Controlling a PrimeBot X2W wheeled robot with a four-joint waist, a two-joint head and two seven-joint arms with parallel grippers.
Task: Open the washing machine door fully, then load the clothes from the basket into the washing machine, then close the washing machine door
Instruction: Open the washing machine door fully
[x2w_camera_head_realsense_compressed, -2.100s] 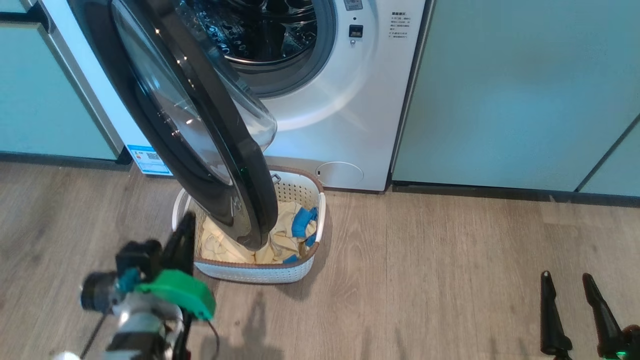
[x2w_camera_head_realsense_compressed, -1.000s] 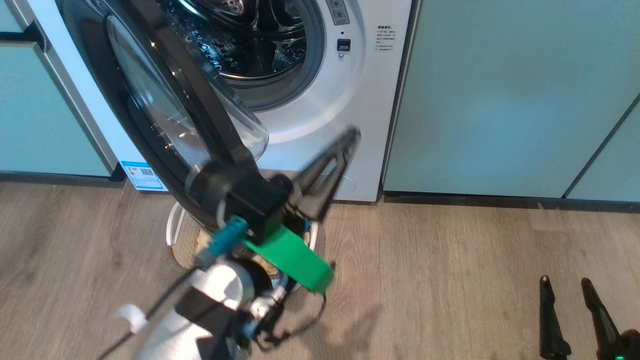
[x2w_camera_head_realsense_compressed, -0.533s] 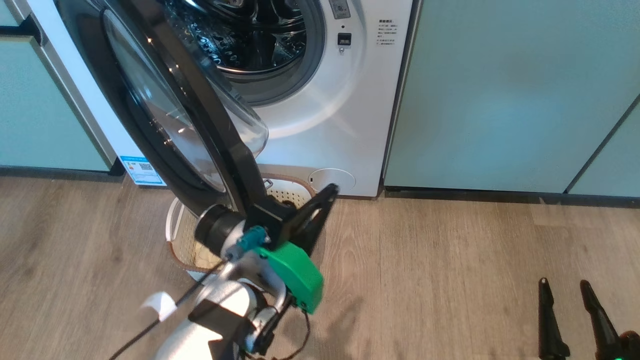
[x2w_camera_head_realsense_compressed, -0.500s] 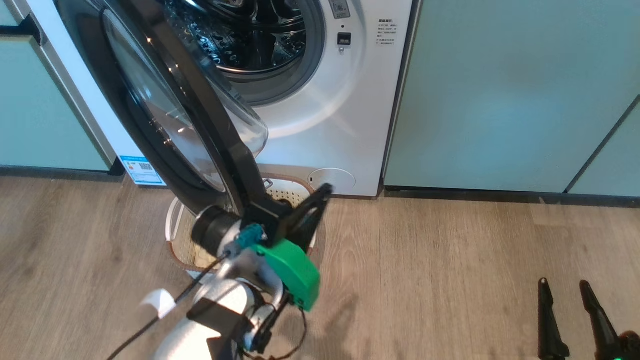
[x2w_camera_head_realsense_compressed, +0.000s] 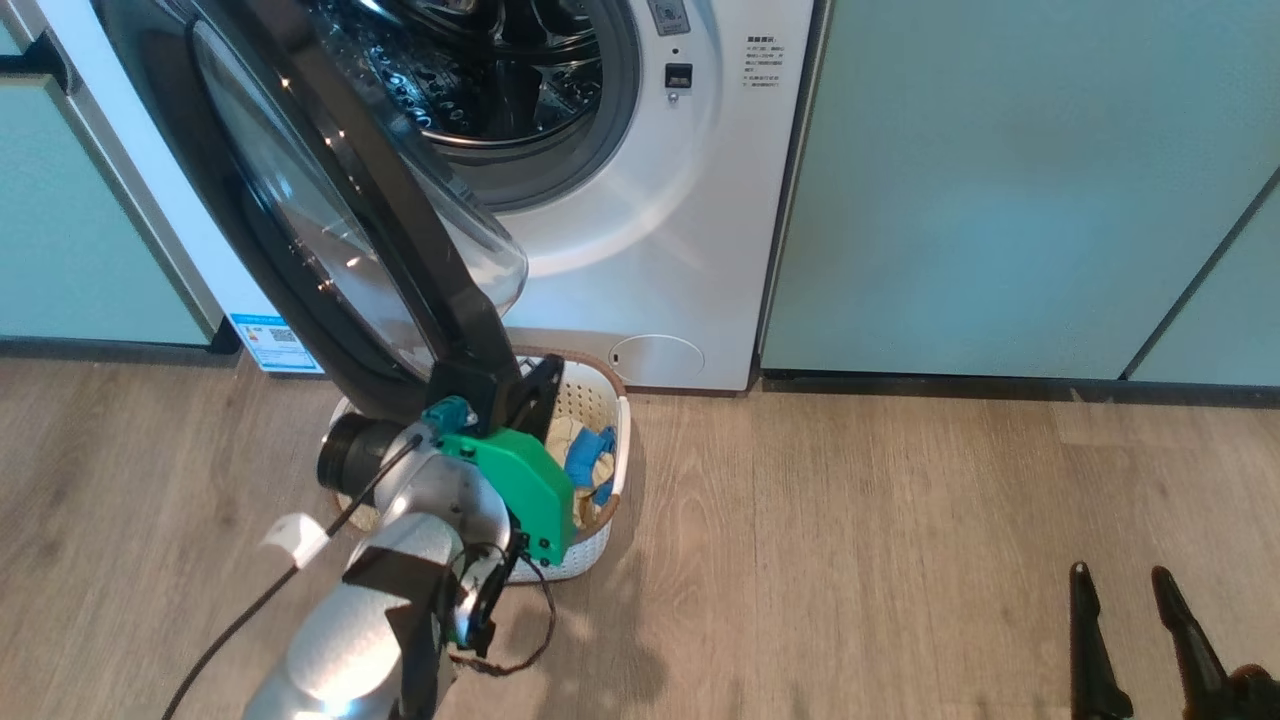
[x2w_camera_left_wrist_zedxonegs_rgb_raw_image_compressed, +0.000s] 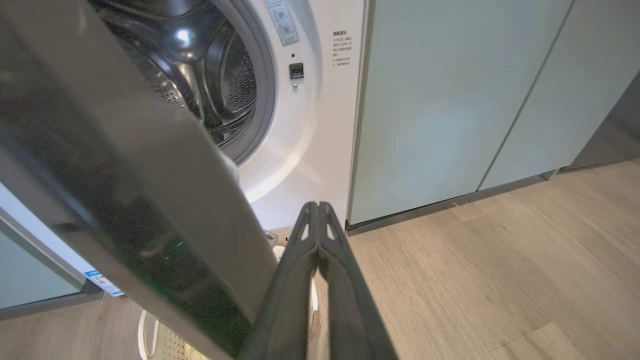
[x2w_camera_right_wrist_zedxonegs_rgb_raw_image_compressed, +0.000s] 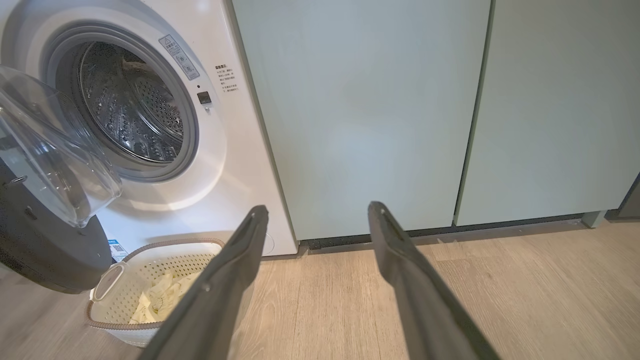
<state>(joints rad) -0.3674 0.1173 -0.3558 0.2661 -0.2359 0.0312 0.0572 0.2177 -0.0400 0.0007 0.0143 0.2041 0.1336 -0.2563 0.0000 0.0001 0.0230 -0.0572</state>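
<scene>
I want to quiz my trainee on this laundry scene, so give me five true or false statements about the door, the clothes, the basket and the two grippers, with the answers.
1. The washing machine door stands open. True.
2. The clothes lie inside the washing machine. False: they lie in the basket.
3. The left gripper is shut with nothing between its fingers. True.
4. The right gripper is shut on the basket's handle. False: it is open, above the floor, apart from the basket.
5. The basket stands on the floor in front of the washing machine. True.
</scene>
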